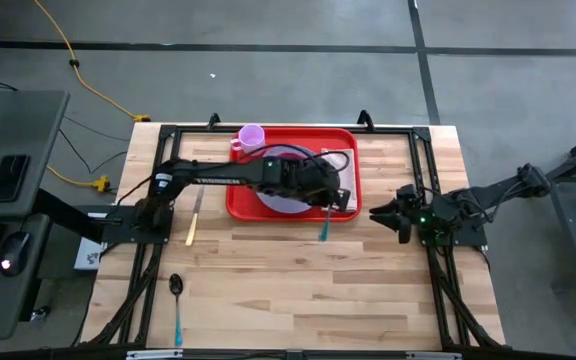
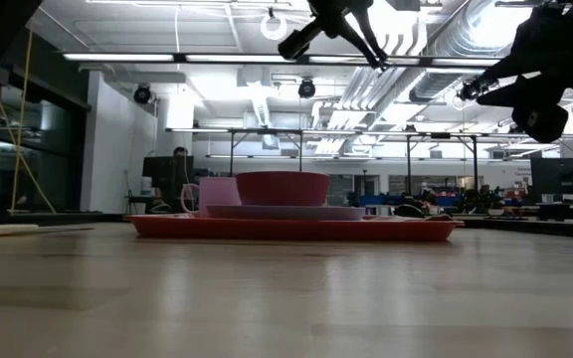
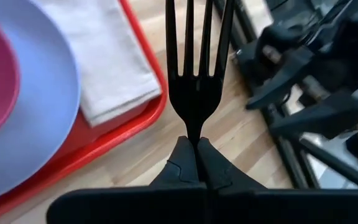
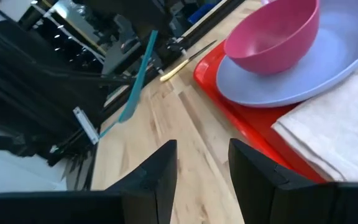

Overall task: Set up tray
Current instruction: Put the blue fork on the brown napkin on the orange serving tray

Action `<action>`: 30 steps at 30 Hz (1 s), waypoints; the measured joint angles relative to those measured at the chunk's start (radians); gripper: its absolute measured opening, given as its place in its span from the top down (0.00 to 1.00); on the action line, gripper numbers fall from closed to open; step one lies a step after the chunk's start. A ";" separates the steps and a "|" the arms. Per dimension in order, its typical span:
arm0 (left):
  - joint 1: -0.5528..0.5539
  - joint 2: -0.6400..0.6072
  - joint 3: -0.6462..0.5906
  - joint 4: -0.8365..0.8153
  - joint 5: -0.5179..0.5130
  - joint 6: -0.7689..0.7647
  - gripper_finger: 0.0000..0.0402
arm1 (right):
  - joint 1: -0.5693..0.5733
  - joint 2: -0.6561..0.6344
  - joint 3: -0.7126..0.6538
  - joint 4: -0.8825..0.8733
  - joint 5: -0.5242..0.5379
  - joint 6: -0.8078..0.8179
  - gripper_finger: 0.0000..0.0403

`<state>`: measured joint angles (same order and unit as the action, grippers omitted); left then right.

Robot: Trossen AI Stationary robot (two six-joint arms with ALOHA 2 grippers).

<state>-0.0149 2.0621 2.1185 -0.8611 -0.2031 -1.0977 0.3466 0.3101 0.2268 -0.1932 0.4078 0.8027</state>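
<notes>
Visibly red: the tray [image 1: 293, 205] is flat, rectangular, round-cornered, with a raised rim.
Place: far-centre of the table [image 1: 298, 290].
On tray: lavender plate [image 4: 328, 68], pink bowl [image 4: 275, 34], tan napkin [image 3: 114, 56].
Left gripper [image 3: 196, 163]: clamped on a black fork [image 3: 196, 74], above the tray's corner.
Right gripper [image 4: 202, 163]: fingers apart, empty, beside the tray.

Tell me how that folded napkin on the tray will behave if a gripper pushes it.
The napkin looks like soft folded cloth, so it would probably bunch or unfold rather than slide as one piece. It lies flat on the red tray beside the plate, so the raised rim would likely stop it.
</notes>
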 joint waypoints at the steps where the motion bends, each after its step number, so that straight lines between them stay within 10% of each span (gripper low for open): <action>1: 0.005 0.000 0.000 0.014 -0.005 0.007 0.97 | 0.000 0.021 0.000 0.017 0.010 -0.002 0.69; 15: 0.015 0.000 0.000 0.090 -0.050 0.042 0.97 | -0.001 0.302 0.000 0.382 0.138 -0.063 0.69; 30: 0.015 0.036 -0.002 0.070 -0.129 0.062 0.97 | -0.144 0.470 0.008 0.580 0.013 -0.090 0.69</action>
<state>0.0003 2.0981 2.1161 -0.7910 -0.3322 -1.0356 0.2025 0.7798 0.2351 0.3864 0.4205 0.7131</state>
